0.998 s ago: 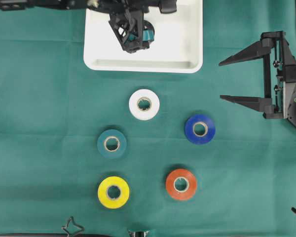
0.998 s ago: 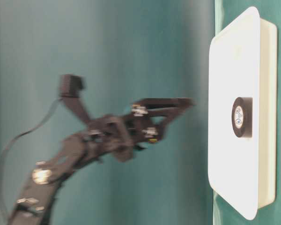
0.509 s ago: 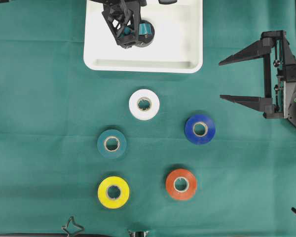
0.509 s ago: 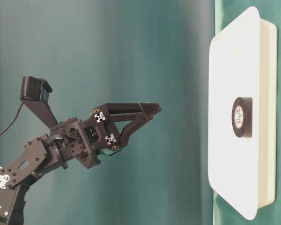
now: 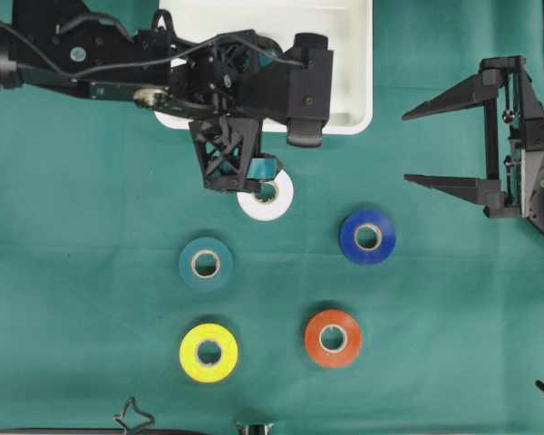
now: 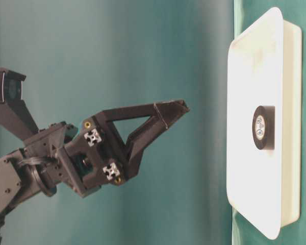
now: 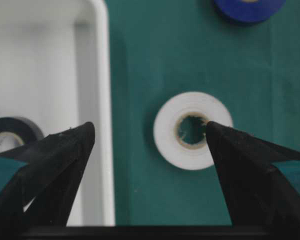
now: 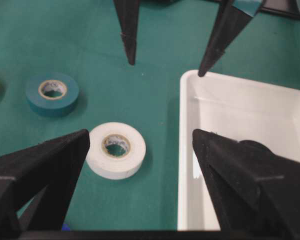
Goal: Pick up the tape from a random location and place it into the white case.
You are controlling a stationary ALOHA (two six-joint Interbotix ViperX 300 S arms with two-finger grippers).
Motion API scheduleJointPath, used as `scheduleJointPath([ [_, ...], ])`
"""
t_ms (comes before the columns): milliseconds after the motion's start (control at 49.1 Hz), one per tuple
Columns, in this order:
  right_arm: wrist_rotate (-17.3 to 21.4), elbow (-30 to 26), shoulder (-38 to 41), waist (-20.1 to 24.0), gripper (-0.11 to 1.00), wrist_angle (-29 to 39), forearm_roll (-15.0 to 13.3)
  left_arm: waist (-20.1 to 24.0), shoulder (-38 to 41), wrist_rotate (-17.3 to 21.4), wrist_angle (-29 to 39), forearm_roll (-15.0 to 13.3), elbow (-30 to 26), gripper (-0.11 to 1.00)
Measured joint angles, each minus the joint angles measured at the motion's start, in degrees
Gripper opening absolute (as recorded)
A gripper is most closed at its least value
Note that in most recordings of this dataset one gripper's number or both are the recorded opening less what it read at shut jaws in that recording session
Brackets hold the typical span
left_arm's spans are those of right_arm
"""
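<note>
Our left gripper (image 5: 250,181) hangs with jaws spread and empty over the white tape roll (image 5: 270,198) (lying flat on the table just outside the white case (image 5: 358,82)), far nearer than the spread right gripper (image 5: 444,145).

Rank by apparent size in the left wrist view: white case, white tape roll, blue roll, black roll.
1. White case, cropped.
2. White tape roll.
3 and 4 unsure: blue roll and black roll are both only partly visible.
</note>
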Motion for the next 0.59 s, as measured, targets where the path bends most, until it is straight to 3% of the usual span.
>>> scheduleJointPath([
  [244,0.35,0.0,-0.62,0.0,0.93,0.62,0.0,0.18,-8.79,0.0,-3.69,0.0,8.09,0.98],
  [591,0.44,-0.18,-2.9,0.0,0.93,2.55,0.0,0.18,-33.31,-0.09,-23.82,-0.18,31.55,0.98],
])
